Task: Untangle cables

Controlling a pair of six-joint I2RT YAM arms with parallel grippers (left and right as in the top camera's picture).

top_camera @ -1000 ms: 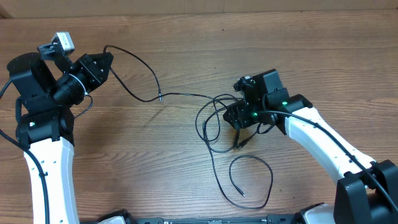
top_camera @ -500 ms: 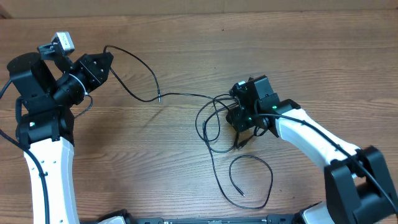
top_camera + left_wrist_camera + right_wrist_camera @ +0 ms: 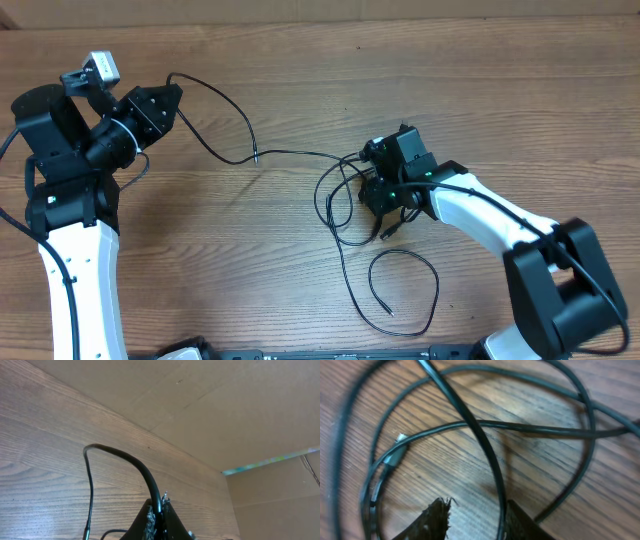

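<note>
Wood counter (image 3: 300,60), cardboard wall (image 3: 210,405) along its far edge; bare wood btwn the arms & at far right. Cables (image 3: 340,190): thin black, overlapping loops centre-right, one strand running up-left, a connected curl nearer the front edge. Left gripper (image 3: 172,95) clenched on that strand short of its end. Right gripper (image 3: 372,200) low over the loops, jaws partly apart w/ a strand btwn them, not pinched.

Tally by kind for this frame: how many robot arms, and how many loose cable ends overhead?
Robot arms: 2, left arm, right arm
Loose ends of the cables, overhead view: 3, upper end, middle plug, lower end
Total: 5
</note>
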